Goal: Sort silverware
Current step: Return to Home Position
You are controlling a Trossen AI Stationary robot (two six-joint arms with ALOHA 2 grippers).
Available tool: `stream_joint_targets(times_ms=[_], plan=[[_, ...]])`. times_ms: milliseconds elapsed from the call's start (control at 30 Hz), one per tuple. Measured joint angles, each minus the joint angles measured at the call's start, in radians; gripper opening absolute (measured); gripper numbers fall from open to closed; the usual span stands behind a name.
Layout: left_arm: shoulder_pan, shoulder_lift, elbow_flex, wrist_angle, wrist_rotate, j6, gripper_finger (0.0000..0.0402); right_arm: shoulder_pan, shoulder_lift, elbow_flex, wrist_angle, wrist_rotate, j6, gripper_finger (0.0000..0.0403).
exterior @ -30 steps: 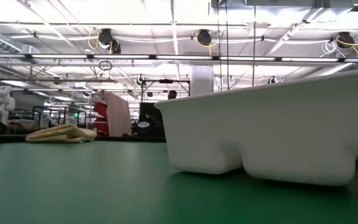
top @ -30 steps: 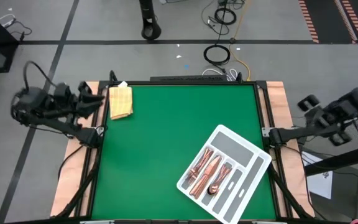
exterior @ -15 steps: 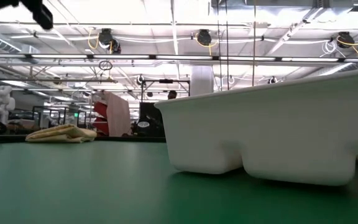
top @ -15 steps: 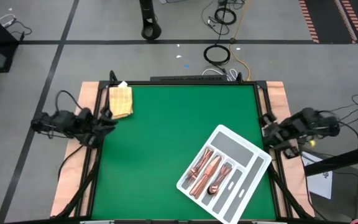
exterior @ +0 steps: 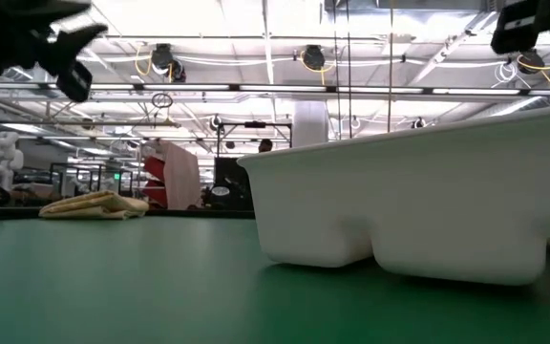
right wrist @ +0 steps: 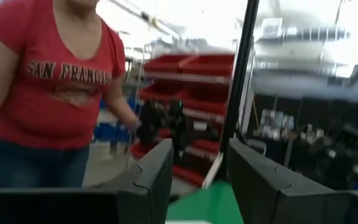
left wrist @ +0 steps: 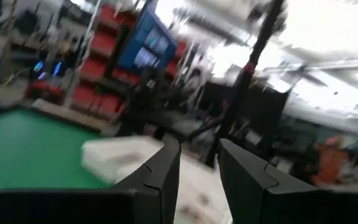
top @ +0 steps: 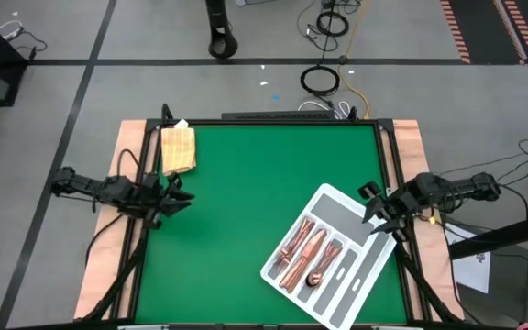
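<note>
The copper silverware (top: 308,255) lies in several compartments of the white-and-grey divided tray (top: 363,223), which sits askew on the green mat at the near right. My left gripper (top: 176,198) hovers open at the table's left edge, pointing across the mat, and nothing is between its fingers (left wrist: 199,158). My right gripper (top: 372,207) is open above the tray's far right corner and points left; it too is empty (right wrist: 197,163). In the low view both show only at the top corners, the left (exterior: 65,53) and the right (exterior: 528,21).
A folded yellow cloth (top: 178,148) lies at the mat's far left corner and shows again in the low view (exterior: 94,204). The green mat (top: 246,202) is bare between the cloth and the tray. A person in a red shirt (right wrist: 55,81) stands beyond the table.
Both arms have folded down. My left gripper has sunk and come toward the near edge, ending at the mat's left edge. My right gripper has dropped and swung in from beyond the right edge, ending over the tray's far right corner. The tray and silverware have stayed put.
</note>
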Motion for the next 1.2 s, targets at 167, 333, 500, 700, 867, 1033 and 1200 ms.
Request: stream_joint_targets(times_ms=[167, 333, 500, 700, 867, 1033, 1200], plan=[[0.0, -0.001, 0.0, -0.085, -0.015, 0.007, 0.0115, 0.0, 0.0, 0.0, -0.116, 0.003, -0.031, 0.0141], [0.0, -0.001, -0.001, -0.093, -0.018, 0.039, 0.0115, 0.0, 0.0, 0.0, -0.16, 0.003, -0.063, 0.0141], [0.0, -0.001, -0.001, -0.092, -0.056, 0.096, 0.0115, 0.0, 0.0, 0.0, -0.188, 0.004, -0.065, 0.0141], [0.039, -0.001, -0.001, -0.153, -0.102, 0.084, 0.0115, 0.0, 0.0, 0.0, -0.184, 0.004, -0.051, 0.0141], [0.077, -0.001, -0.001, -0.172, -0.087, 0.089, 0.0115, 0.0, 0.0, 0.0, -0.189, 0.003, -0.018, 0.0141], [0.094, -0.001, -0.001, -0.217, 0.005, 0.132, 0.0115, 0.0, 0.0, 0.0, -0.223, -0.001, -0.018, 0.0141], [0.104, -0.001, -0.002, -0.217, 0.005, 0.141, 0.0115, 0.0, 0.0, 0.0, -0.226, 0.002, -0.027, 0.0141]])
